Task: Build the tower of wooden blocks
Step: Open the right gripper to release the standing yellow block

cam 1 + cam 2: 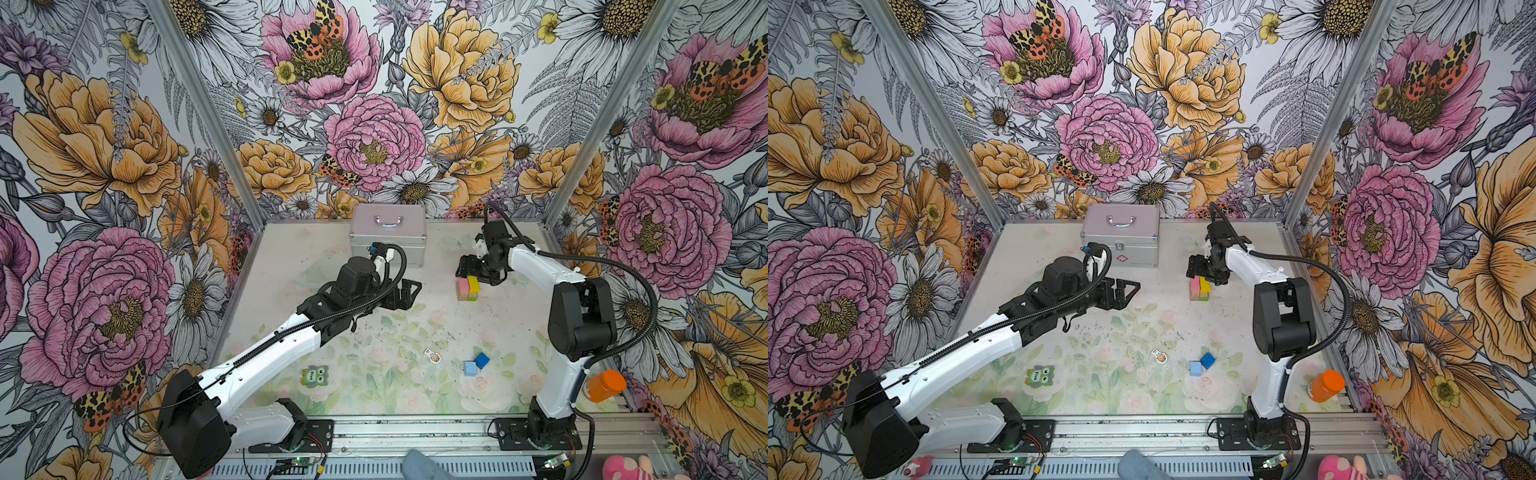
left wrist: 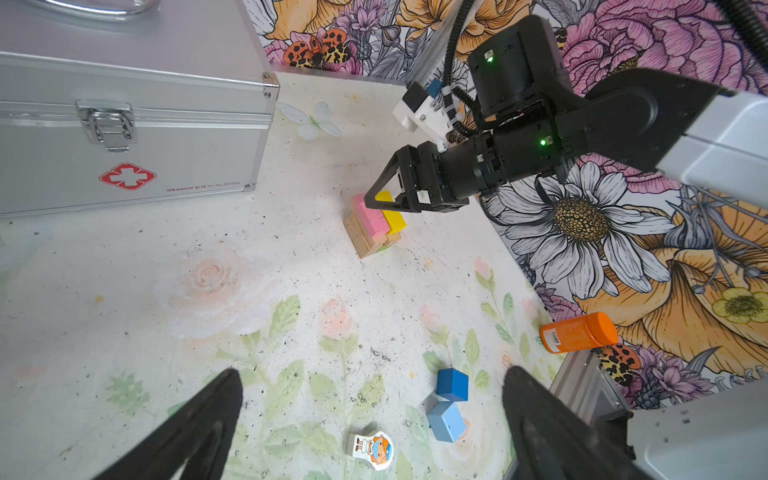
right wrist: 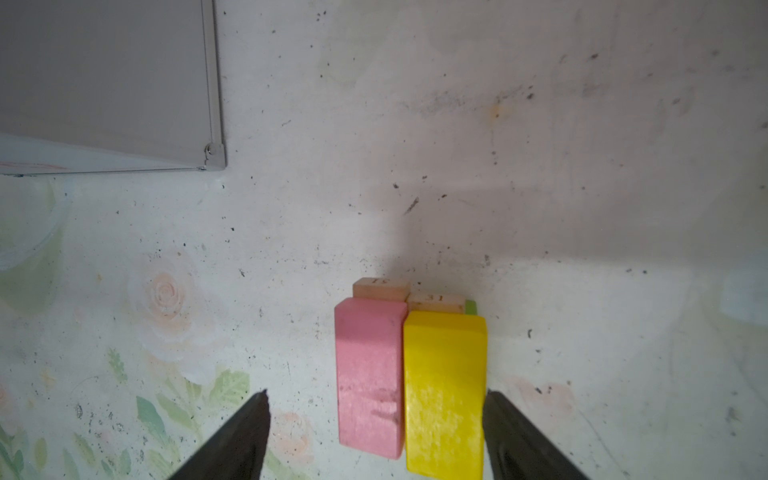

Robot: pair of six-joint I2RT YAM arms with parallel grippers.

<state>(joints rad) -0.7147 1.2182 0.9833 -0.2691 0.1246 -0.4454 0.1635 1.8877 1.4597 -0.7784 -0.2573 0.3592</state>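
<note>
Pink block (image 3: 370, 374) & yellow block (image 3: 444, 395) top the tower (image 1: 467, 291) nr back-right corner of worktop (image 1: 374, 332), R gripper (image 3: 376, 392) spread astride them w/o pinching, L gripper (image 2: 370, 370) spread wide, empty.

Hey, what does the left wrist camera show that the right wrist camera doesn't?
Only the left wrist view: the right arm, a dark blue cube, a light blue cube, a cartoon figure piece, an orange bottle, and the latch and red cross on the case. Only the right wrist view: the number printed on a tan block. Both: the pink block and yellow block side by side atop tan blocks, part of the case, and the table.
</note>
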